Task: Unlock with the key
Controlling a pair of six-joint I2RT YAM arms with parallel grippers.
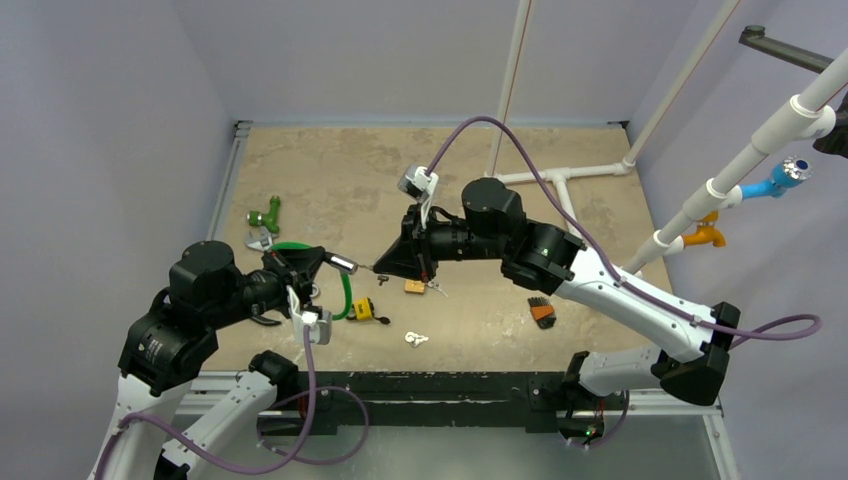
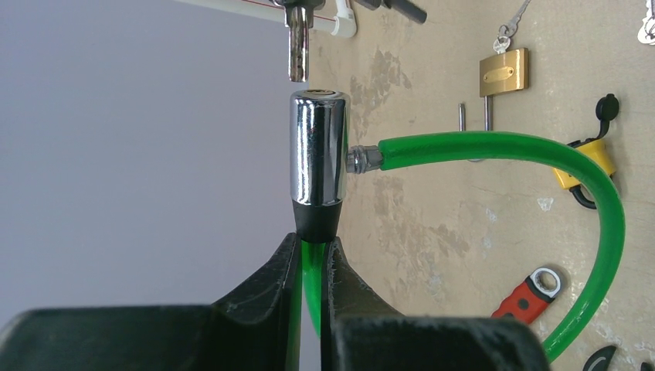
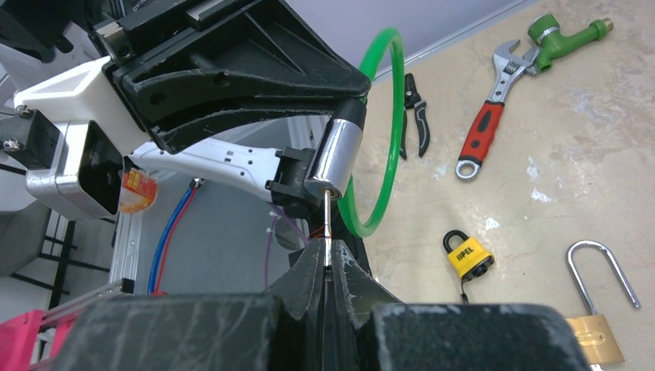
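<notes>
Both clenched: left gripper holds the springy cable lock aloft just below its slick chrome barrel, right gripper pinches the thin, stiff key just outside the keyhole.

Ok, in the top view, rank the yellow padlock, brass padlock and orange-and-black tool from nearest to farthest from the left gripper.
From the left gripper:
1. yellow padlock, just right of it, toward the bases.
2. brass padlock, mid-table.
3. orange-and-black tool, far right.
</notes>
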